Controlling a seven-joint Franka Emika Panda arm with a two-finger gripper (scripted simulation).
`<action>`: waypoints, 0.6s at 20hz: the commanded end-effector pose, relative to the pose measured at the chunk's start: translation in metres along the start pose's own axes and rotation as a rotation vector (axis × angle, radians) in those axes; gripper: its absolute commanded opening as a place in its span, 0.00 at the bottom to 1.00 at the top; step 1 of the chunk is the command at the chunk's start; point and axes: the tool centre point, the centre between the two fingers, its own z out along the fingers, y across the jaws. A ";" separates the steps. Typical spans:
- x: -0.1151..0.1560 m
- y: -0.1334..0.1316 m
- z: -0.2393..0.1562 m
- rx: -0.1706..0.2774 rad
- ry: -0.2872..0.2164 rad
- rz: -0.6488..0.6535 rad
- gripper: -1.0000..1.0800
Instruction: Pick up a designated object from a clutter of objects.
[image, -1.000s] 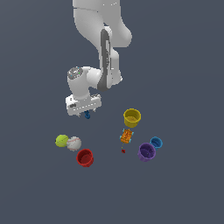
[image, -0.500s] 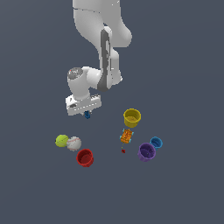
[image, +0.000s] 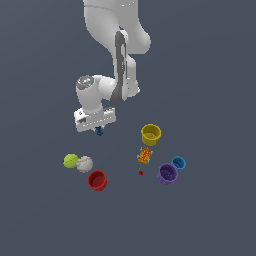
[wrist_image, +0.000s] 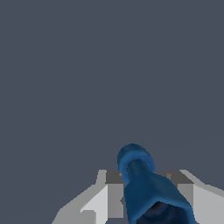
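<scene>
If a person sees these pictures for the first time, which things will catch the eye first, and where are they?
First comes the big white robot arm reaching down from the top of the exterior view, its gripper shut on a tiny dark blue piece above the floor. Next come the bright things below: a yellow cup, purple cup and red cup.
</scene>
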 end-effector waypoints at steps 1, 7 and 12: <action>0.004 0.001 -0.008 -0.001 0.000 0.000 0.00; 0.019 0.006 -0.037 -0.001 -0.001 0.001 0.00; 0.038 0.013 -0.073 -0.003 -0.002 0.002 0.00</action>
